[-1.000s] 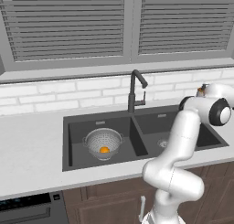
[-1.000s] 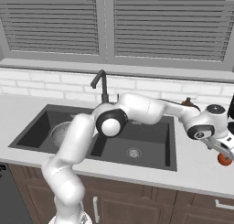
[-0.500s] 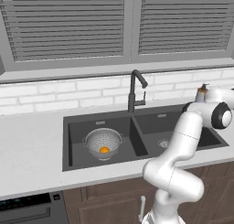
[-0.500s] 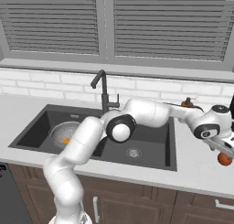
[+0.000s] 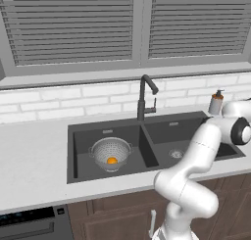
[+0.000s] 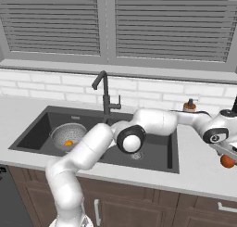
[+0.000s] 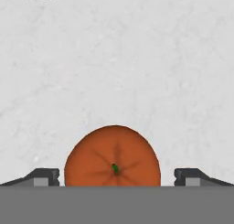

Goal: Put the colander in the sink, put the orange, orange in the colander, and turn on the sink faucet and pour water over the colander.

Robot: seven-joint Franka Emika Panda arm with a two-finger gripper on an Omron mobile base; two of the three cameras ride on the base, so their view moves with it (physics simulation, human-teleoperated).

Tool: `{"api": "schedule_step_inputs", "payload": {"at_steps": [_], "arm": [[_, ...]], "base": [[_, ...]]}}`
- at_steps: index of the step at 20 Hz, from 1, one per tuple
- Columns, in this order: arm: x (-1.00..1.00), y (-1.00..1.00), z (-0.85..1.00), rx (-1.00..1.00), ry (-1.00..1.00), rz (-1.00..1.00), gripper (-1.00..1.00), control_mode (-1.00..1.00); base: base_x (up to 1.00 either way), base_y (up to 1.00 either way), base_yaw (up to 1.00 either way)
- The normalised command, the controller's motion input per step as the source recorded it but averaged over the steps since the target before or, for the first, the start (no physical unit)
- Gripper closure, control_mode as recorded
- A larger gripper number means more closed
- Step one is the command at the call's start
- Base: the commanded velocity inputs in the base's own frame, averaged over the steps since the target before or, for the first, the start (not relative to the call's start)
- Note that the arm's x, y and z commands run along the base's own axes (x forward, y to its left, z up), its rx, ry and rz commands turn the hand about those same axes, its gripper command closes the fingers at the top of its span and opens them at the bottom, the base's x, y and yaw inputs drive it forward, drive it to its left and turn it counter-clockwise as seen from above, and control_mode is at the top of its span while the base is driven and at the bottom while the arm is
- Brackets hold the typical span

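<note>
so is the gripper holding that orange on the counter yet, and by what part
Nothing is held. The gripper is open, its fingertips standing apart on either side of the orange on the counter, not closed on it.

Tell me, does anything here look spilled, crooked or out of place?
Nothing is spilled or damaged. One orange sits in the colander in the sink; the other orange lies on the counter, between the open gripper's fingertips.
</note>
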Motion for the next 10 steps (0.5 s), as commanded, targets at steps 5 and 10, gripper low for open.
{"api": "schedule_step_inputs", "payload": {"at_steps": [5,10], "arm": [[0.0,-0.02,-0.2,0.03,0.01,0.0,-1.0,-1.0],[-0.1,0.02,-0.27,0.07,0.01,0.0,-1.0,-1.0]], "base": [[0.0,0.0,0.0],[0.0,0.0,0.0]]}}
